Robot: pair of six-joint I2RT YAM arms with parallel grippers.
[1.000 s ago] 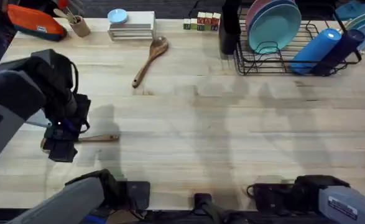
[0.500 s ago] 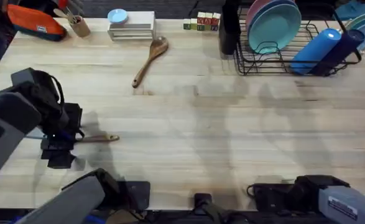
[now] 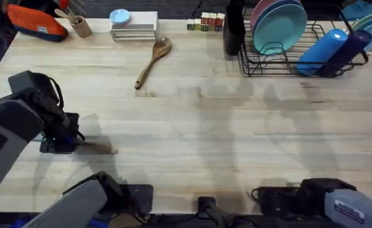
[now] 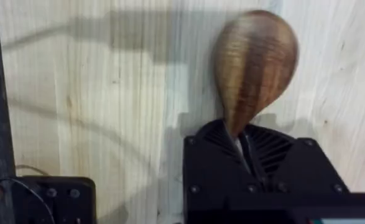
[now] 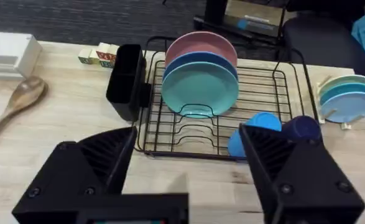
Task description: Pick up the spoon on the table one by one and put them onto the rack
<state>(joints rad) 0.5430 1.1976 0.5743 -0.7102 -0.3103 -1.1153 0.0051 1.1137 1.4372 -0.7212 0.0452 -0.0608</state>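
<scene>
My left end effector (image 3: 60, 143) sits low over the near left part of the worktop (image 3: 211, 126), its fingers clamped on the neck of the shorter, darker spoon (image 4: 254, 65). In my left wrist view the bowl juts out just past the fingertips, and from overhead the slim handle trails out toward the middle of the worktop. Farther back and toward the centre, the longer spoon (image 3: 151, 61) lies flat on the wood, well apart from both arms, its bowl pointing to the far edge. At the far right stands the rack (image 3: 300, 60) with plates in its slots and the black utensil cup (image 5: 126, 79) at its left end. My right end effector (image 5: 185, 180) is parked near its base, fingers spread wide, holding nothing.
</scene>
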